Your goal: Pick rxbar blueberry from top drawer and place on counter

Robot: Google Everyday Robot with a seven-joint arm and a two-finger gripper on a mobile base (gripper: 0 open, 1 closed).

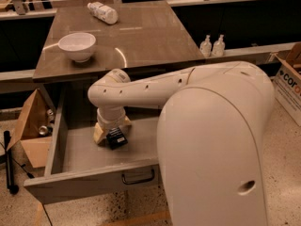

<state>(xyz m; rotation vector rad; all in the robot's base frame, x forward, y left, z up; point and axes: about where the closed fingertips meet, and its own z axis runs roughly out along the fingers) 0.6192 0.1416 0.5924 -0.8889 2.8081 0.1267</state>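
The top drawer is pulled open below the counter, its dark handle at the front. The rxbar blueberry, a small dark navy packet, lies on the drawer floor toward the middle-left. My gripper reaches down into the drawer and sits right at the bar, its tan tips on either side of the bar's upper end. The white arm crosses over the drawer's right half and hides that part of the drawer.
A white bowl stands on the counter's left side and a white plastic bottle lies at its back. Two small pump bottles stand on a ledge at the right. An open cardboard box sits on the floor left of the drawer.
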